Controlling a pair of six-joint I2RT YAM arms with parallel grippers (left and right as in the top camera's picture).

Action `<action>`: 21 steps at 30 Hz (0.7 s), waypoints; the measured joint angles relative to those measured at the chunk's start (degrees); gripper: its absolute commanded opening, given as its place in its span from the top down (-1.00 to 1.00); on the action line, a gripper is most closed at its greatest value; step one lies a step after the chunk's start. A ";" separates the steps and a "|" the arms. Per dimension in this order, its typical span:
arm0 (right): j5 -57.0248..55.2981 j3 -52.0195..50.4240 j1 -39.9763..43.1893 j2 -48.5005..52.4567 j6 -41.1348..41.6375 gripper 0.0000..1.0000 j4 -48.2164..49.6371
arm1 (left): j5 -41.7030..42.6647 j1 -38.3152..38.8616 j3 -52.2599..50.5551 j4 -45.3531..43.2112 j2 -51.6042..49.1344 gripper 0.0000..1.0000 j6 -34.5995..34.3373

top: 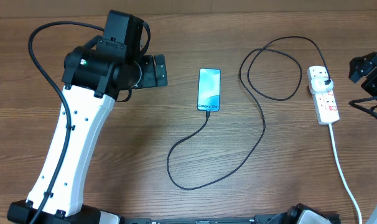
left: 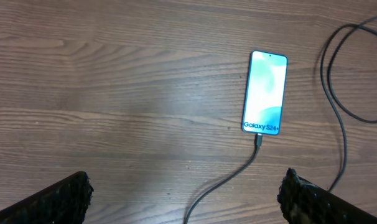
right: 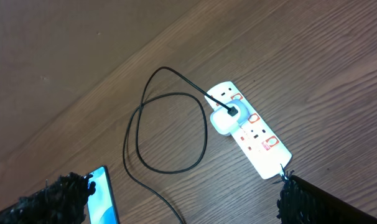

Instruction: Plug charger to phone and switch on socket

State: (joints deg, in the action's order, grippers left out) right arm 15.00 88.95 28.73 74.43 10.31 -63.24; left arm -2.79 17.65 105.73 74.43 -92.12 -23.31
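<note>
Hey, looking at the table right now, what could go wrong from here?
1. The cable loops right beside the power strip. The right gripper, reaching for the red switches, might snag it and tug the plug or the phone.
2. The power strip lies loose on the table, so a push on a switch may slide it rather than flip it.

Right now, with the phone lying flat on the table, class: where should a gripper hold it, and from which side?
Probably across the two long edges of the Galaxy S24+ phone, mid-length, straight down from above. It lies flat, screen up, so only its thin edges offer purchase, and the charger cable meets the short edge by the printed name, so avoid that end.
</note>
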 measured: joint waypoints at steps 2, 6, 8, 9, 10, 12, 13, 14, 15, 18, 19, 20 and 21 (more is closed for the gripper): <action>0.00 0.00 0.00 0.00 0.02 -1.00 -0.02 | -0.55 0.00 0.00 -1.27 0.00 -0.99 0.00; -0.02 0.00 0.00 0.00 0.04 -1.00 -0.02 | -1.92 0.76 -0.35 -4.46 0.68 -0.99 0.00; 0.00 0.00 0.00 0.00 0.02 -1.00 -0.02 | -2.40 1.16 -1.64 -6.62 2.38 -0.99 0.02; 0.00 0.00 0.00 0.00 0.02 -1.00 -0.02 | -2.58 1.31 -2.45 -7.72 3.56 -0.99 0.02; 0.00 0.00 0.00 0.00 0.00 -1.00 -0.04 | -2.71 1.40 -3.32 -8.87 4.87 -0.99 0.00; 0.00 0.00 0.00 0.00 0.04 -1.00 -0.07 | -3.04 1.40 -5.73 -12.50 8.17 -0.99 0.00; 0.00 0.00 0.00 0.00 0.07 -1.00 -0.04 | -3.26 1.40 -7.37 -14.69 10.14 -0.99 -0.02; 0.00 0.00 0.00 0.00 0.09 -1.00 -0.02 | -3.50 1.40 -8.83 -16.59 11.65 -0.99 0.00; -0.02 0.00 0.00 0.00 0.13 -1.00 -0.02 | -3.67 1.40 -10.64 -18.51 13.42 -0.99 0.00; -0.02 0.00 0.00 0.00 0.15 -1.00 -0.02 | -4.15 1.36 -17.49 -25.94 18.78 -0.99 0.00; 0.00 0.00 0.00 0.02 0.15 -1.00 -0.04 | -4.15 1.16 -19.80 -28.24 20.31 -0.99 0.00; 0.00 0.00 0.00 0.04 0.17 -1.00 -0.02 | -4.09 0.74 -22.84 -32.13 22.10 -0.99 0.00; -0.02 0.00 0.00 0.04 0.15 -1.00 -0.02 | -3.93 0.20 -25.33 -34.75 23.50 -0.99 0.00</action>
State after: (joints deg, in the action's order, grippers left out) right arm 14.98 88.95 28.73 74.48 10.46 -63.26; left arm -6.72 17.85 80.40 39.68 -68.62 -23.31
